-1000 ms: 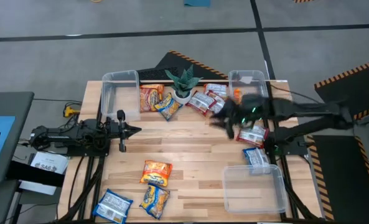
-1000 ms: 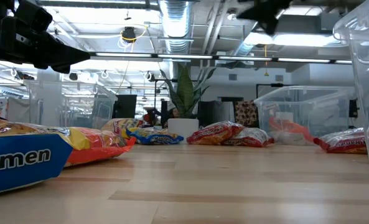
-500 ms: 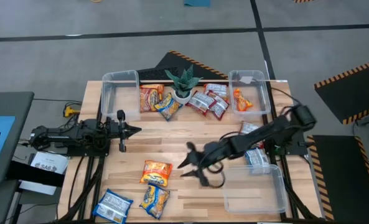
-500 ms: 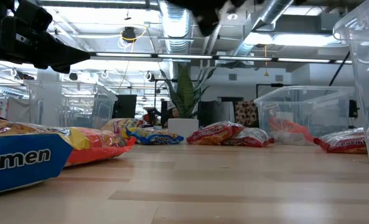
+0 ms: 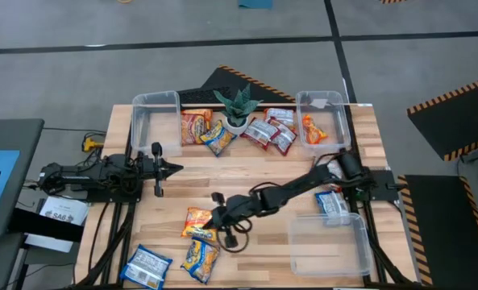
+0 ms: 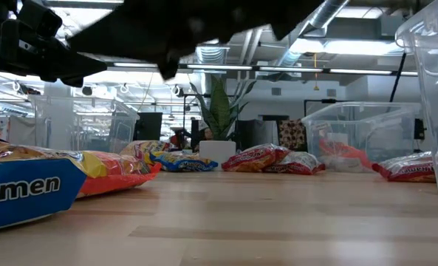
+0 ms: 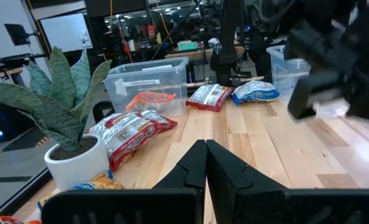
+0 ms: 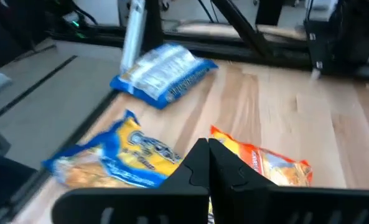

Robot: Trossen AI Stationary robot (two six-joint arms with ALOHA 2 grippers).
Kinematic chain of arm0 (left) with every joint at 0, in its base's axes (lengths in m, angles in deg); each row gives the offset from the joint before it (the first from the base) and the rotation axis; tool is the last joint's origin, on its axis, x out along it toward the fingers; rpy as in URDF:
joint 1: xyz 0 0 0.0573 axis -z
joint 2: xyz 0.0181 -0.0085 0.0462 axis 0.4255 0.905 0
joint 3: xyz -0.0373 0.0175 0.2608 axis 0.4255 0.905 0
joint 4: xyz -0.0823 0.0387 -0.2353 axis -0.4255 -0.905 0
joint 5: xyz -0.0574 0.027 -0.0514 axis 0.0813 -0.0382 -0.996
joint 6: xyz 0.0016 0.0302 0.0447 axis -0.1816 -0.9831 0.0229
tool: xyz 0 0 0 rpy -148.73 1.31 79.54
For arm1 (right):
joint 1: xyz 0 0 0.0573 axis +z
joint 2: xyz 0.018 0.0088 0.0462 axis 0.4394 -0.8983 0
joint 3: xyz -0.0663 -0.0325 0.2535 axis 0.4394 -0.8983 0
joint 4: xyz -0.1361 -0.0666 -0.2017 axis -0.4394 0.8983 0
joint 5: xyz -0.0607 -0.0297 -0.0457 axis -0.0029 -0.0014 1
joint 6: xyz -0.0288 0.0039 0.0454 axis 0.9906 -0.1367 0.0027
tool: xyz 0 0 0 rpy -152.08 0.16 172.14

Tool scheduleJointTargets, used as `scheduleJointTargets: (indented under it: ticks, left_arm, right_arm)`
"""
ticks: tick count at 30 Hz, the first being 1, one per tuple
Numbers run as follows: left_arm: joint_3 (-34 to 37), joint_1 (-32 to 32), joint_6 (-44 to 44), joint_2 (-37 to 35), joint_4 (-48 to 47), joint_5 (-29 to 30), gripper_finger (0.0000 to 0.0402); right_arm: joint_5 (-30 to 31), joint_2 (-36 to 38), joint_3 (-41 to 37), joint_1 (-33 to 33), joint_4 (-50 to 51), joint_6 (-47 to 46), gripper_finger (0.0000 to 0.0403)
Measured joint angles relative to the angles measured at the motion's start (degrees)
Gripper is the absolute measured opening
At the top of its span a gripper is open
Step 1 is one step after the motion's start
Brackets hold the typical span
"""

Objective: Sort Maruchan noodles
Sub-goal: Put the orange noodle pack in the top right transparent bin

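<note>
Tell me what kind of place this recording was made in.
Probably a robotics lab or workshop: exposed ceiling ducts, hazard-striped floor mats, and a wooden table holding clear bins and ramen packets.

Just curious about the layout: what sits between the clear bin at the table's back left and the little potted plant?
Two noodle packets lie there in the high view: an orange packet beside the back-left bin, then a yellow-and-blue packet next to the plant.

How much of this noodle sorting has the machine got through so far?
Barely begun. One orange packet lies in the back right bin; the other two bins look empty. The right pincer, fingers shut and empty, hangs over the front orange packet. The left pincer waits, shut, at the left edge. Packets around the plant and along the front and right edges remain loose.
</note>
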Motion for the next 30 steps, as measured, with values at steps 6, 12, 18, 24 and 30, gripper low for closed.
scheduleJointTargets:
  ticks: [6,12,18,24,30]
  left_arm:
    - [0.0,0.0,0.0,0.0,0.0,0.0,0.0]
    - [0.0,0.0,0.0,0.0,0.0,0.0,0.0]
    - [0.0,0.0,0.0,0.0,0.0,0.0,0.0]
    - [0.0,0.0,0.0,0.0,0.0,0.0,0.0]
    - [0.0,0.0,0.0,0.0,0.0,0.0,0.0]
  right_arm:
    - [-2.9,-6.7,3.8,-1.6,-0.3,-1.6,0.0009]
    - [-3.3,-10.0,5.6,-1.9,2.1,-2.9,0.0008]
    - [2.8,-8.1,5.8,-3.0,13.8,-0.1,0.0008]
    - [14.0,-4.6,6.0,-4.9,30.2,4.2,0.0008]
    - [23.2,-0.2,3.6,-7.2,46.8,5.0,0.0008]
